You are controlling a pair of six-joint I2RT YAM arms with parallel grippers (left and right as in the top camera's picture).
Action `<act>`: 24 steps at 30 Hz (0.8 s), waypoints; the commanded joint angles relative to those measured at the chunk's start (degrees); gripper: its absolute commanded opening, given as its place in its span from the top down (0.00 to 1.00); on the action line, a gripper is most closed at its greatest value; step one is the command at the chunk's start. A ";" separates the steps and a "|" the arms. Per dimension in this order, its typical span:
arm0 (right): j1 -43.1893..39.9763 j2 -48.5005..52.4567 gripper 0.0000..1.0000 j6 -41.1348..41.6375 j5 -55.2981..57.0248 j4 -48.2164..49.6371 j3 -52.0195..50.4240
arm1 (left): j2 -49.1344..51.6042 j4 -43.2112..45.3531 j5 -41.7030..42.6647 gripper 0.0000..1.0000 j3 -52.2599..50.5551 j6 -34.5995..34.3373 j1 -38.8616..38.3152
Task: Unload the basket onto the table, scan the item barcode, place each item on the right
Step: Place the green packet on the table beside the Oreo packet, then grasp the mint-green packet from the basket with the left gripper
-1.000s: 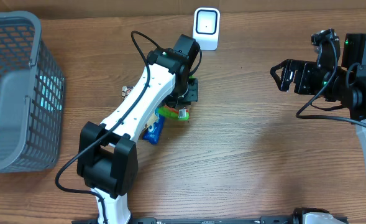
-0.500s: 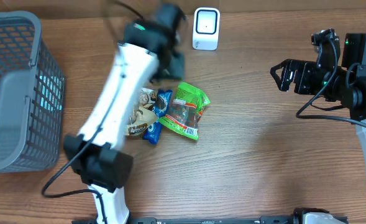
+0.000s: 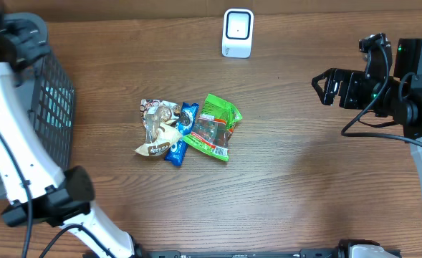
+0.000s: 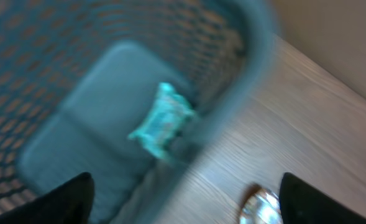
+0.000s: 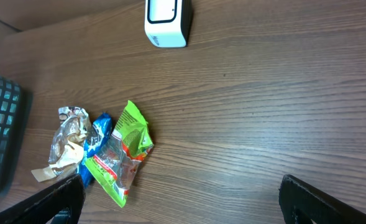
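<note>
Far left: the L arm has swung away from the scanner area, and the L gripper [image 4: 186, 194] now hangs over the basket [image 3: 59, 107]. A sec ago it was nearly pinched shut on sth near the pile. Now its fingers are spread wide, w/ nothing between them. Directly below it, inside the basket, is the teal pkt [image 4: 163, 121]. The wrist view is blurred, but the pkt isn't mid-drop: it was already lying on the floor. It was there before the gripper came, inside the walls. I can't tell if its barcode got read at some point; the frames don't show a read.

Centre: well off to that gripper's right, 3 items sit bunched on the table, touching. They are the beige pkt [image 3: 155, 129], blue pkt [image 3: 182, 134] and green pkt [image 3: 214, 127]. The green one was half under the arm a sec ago and is fully exposed now. Already put down; the teal pkt is likely next up.

Beyond the pile stands the scanner [image 3: 238, 32], upright, w/ nothing in front of it.

Far right: the R gripper [image 3: 319, 87] is parked well apart from the pile, fingers spread, empty, unchanged over the last sec. Next move prob. falls to the L arm: down into the basket for the teal pkt.
</note>
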 commanded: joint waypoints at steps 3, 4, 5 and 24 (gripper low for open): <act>0.00 -0.15 0.00 0.04 -0.52 -0.15 1.18 | 5.70 1.36 5.73 0.13 -0.37 4.11 9.14; 0.00 -0.13 0.00 0.04 -0.52 -0.15 1.18 | 8.37 2.23 8.09 0.17 -0.37 7.76 10.88; 0.00 -0.15 0.00 0.04 -0.52 -0.15 1.18 | 11.06 2.75 9.40 0.18 -0.37 10.73 11.78; 0.00 -0.15 0.00 0.11 -0.55 -0.76 1.18 | 34.40 7.32 18.82 0.21 -0.37 19.15 12.20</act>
